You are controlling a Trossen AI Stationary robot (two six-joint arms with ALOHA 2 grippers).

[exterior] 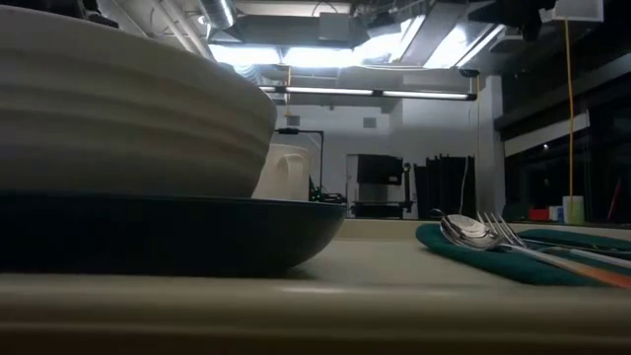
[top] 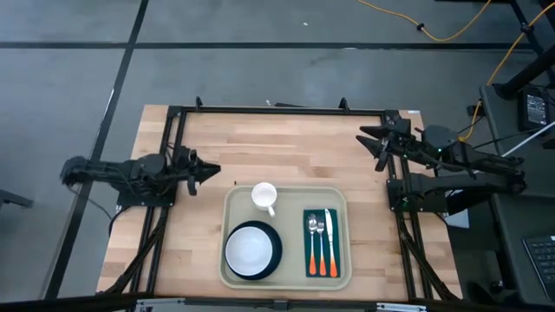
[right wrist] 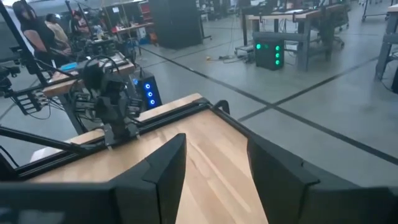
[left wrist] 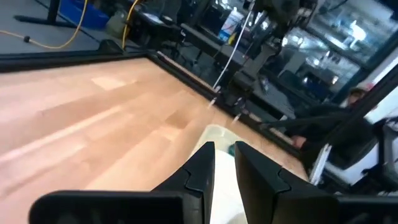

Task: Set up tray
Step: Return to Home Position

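The beige tray point(top: 288, 276) lies at the table's near middle. On it, a white bowl point(top: 251, 250) sits on a dark plate point(top: 274, 257), and a white mug point(top: 264, 196) stands at its far left. A dark green napkin point(top: 321, 243) on its right side carries cutlery point(top: 321, 238) with orange handles. The low view shows the bowl point(exterior: 118, 108), plate point(exterior: 168, 232), mug point(exterior: 288, 173) and cutlery point(exterior: 483, 232) from close up. My left gripper point(top: 214, 171) hovers left of the tray, its fingers point(left wrist: 205, 163) a narrow gap apart. My right gripper point(top: 371, 146) is open at the far right.
A black frame point(top: 277, 110) runs around the wooden table point(top: 286, 147). Bare wood lies between the two arms, on the far side of the tray. People point(right wrist: 37, 28) and desks show in the room beyond the table.
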